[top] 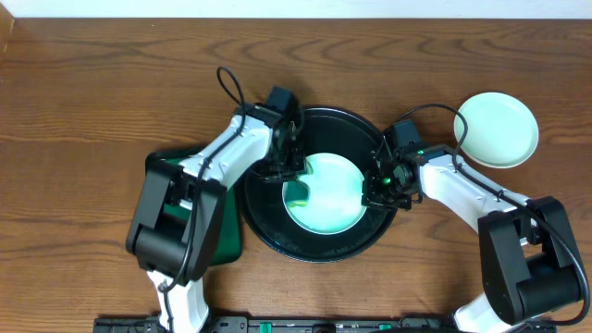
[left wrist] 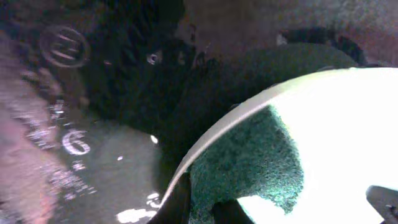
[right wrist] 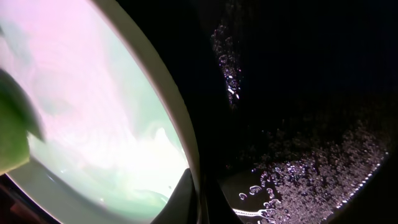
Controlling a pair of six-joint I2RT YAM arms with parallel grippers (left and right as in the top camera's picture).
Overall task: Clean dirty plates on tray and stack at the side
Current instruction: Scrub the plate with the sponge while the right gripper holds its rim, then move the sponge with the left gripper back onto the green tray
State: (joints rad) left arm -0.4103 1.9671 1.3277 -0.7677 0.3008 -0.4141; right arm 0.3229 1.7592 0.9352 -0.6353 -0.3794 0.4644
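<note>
A pale-mint plate [top: 328,194] lies in the round black tray [top: 268,217]. My left gripper [top: 292,169] is shut on a green sponge [left wrist: 249,162] and presses it on the plate's left part [left wrist: 336,118]; the sponge shows in the overhead view [top: 298,192]. My right gripper [top: 377,185] is shut on the plate's right rim; in the right wrist view the fingers [right wrist: 200,202] pinch the rim with the plate [right wrist: 93,112] to their left. A clean plate [top: 498,129] rests on the table at the far right.
A green rectangular tray [top: 229,236] lies left of the black tray, partly under my left arm. Water drops and foam cover the black tray's floor [right wrist: 311,174]. The wooden table [top: 92,111] extends all round.
</note>
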